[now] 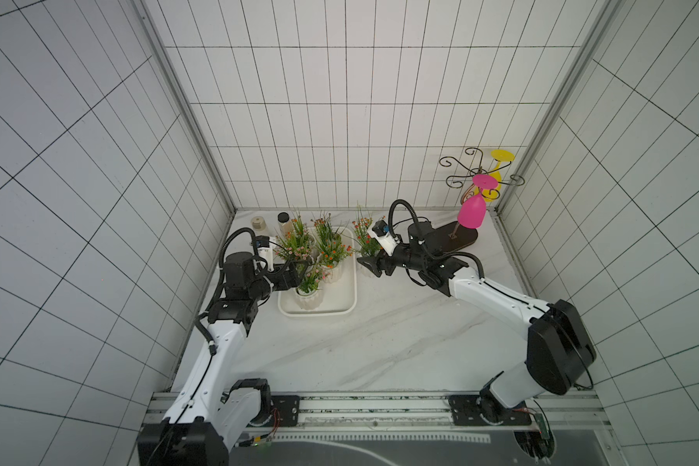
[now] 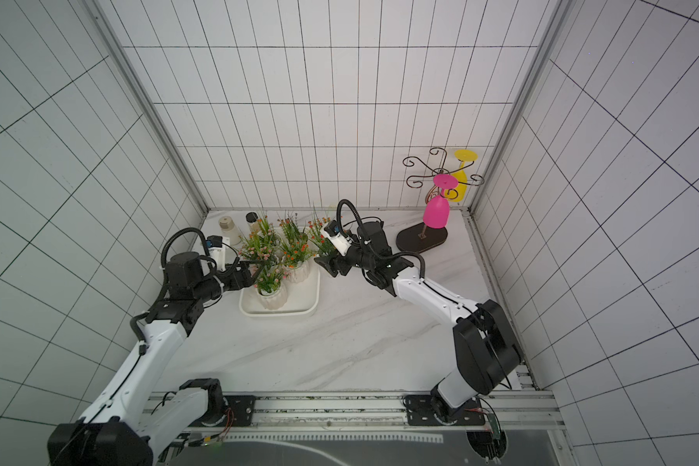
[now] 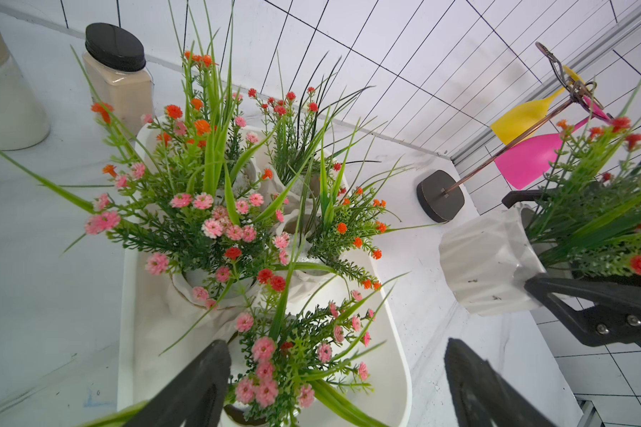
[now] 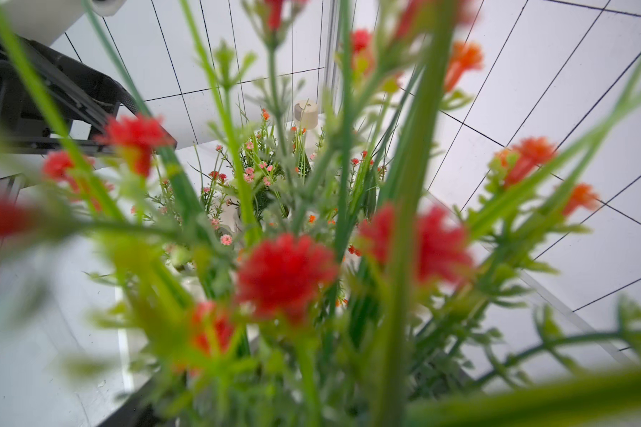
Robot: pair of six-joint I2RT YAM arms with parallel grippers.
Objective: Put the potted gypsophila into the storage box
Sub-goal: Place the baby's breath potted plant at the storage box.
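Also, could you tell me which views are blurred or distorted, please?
Right wrist view: the potted gypsophila at the lens is out of focus; left wrist view: storage box and its pots sharp; both top views: wall tiles splayed by wide-angle perspective.

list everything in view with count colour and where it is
storage box: one; white; far left part of the table
potted gypsophila: at least four, leaves hide the exact count; white ribbed pots, pink, orange, red flowers; in the storage box
held pot: one; white, red and orange flowers; right of the box
jar: one; beige contents, black lid; behind the box
bottle: one; whitish, beige cap; beside the jar
goblet rack: one; dark metal; back right corner
goblets: two; pink and yellow; hanging upside down on the rack
table: one; white marbled
left gripper: one; black fingers, open; over the nearest pot in the box
right gripper: one; black; shut on the held pot
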